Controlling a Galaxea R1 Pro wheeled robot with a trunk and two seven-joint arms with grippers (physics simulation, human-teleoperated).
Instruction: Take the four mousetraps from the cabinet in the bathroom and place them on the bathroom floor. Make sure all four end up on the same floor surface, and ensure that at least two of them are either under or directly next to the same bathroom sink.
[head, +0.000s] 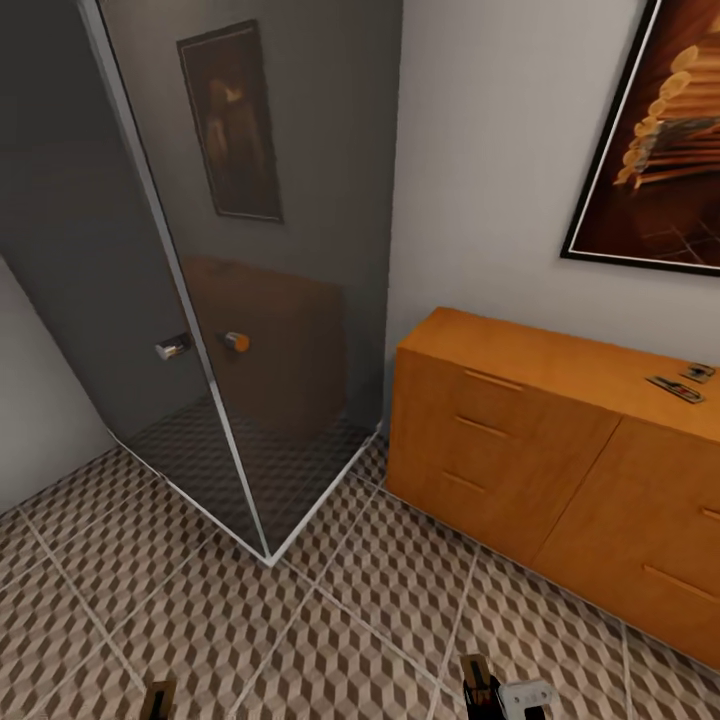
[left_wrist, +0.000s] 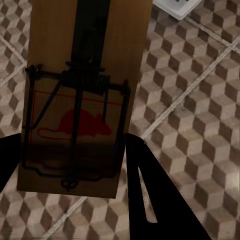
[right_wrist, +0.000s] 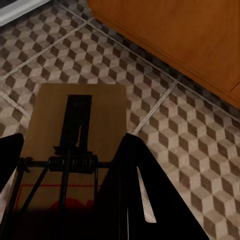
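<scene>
Two mousetraps (head: 675, 388) (head: 698, 373) lie on top of the orange-brown cabinet (head: 500, 440) at the right. In the left wrist view my left gripper (left_wrist: 72, 145) is shut on a third mousetrap (left_wrist: 90, 55), a wooden board with a red mouse print, held above the cube-pattern bathroom floor (left_wrist: 195, 115). The right wrist view has my right gripper (right_wrist: 70, 140) shut on a fourth mousetrap (right_wrist: 107, 107) over the same floor (right_wrist: 165, 130), close to the cabinet front (right_wrist: 175, 35). The right gripper and the end of the left (head: 160, 698) one's mousetrap peek in at the head view's lower edge. The sink is out of view.
A glass shower enclosure (head: 250, 300) with a metal frame and knobs stands at the left, its corner reaching onto the floor (head: 350, 620). Framed pictures hang on the walls. A white object (left_wrist: 177, 6) sits on the tiles near the left hand.
</scene>
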